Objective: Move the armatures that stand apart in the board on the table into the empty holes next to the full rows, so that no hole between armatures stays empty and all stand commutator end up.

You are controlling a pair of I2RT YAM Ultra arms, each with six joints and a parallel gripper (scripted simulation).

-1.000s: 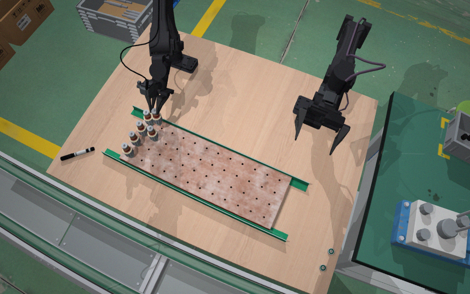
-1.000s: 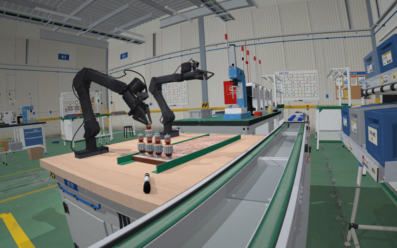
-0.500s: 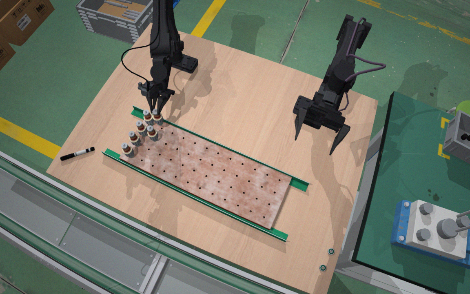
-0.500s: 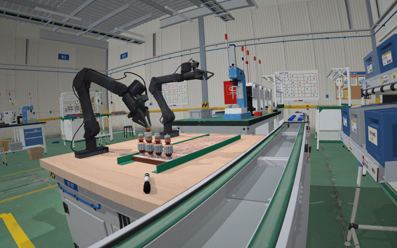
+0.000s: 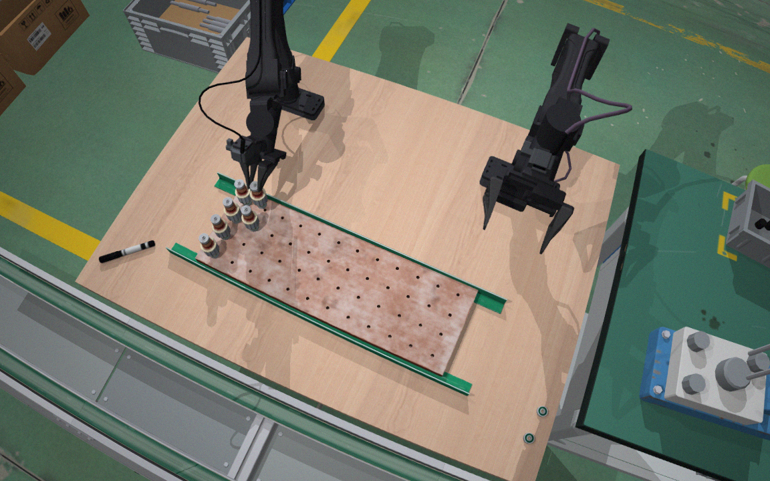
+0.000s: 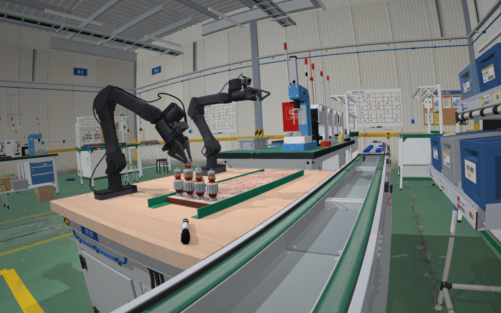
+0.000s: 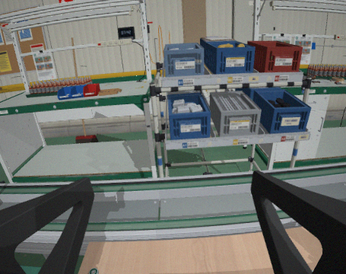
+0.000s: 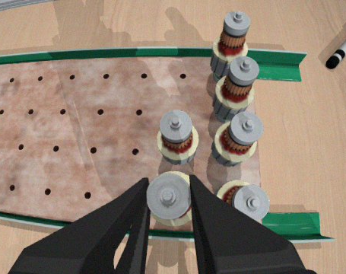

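The board (image 5: pixel 456 329) (image 8: pixel 119 95) lies between green rails. Four upright armatures, among them one (image 5: pixel 208 244) (image 6: pixel 212 184) (image 8: pixel 236 24) by the rail, fill its end row. Another upright armature (image 5: pixel 249 217) (image 8: pixel 176 127) stands alone in the second row. My right gripper (image 5: pixel 255 186) (image 6: pixel 188 160) (image 8: pixel 169 185) is shut on an armature (image 5: pixel 259 196) (image 8: pixel 168 197), upright, commutator end up, beside that lone one. In the exterior view its top is higher than the others; its lower shaft is hidden. My left gripper (image 5: pixel 512 240) (image 6: pixel 264 95) (image 7: pixel 170 183) is open and empty, away from the board.
The green rails (image 5: pixel 375 349) (image 8: pixel 104 53) run along both long sides of the board. A marker (image 5: pixel 127 251) (image 6: pixel 185 231) (image 8: pixel 344 49) lies past the board's full end. Two small rings (image 5: pixel 542 411) (image 5: pixel 529 437) lie near the far table edge. A conveyor (image 5: pixel 178 395) borders the table.
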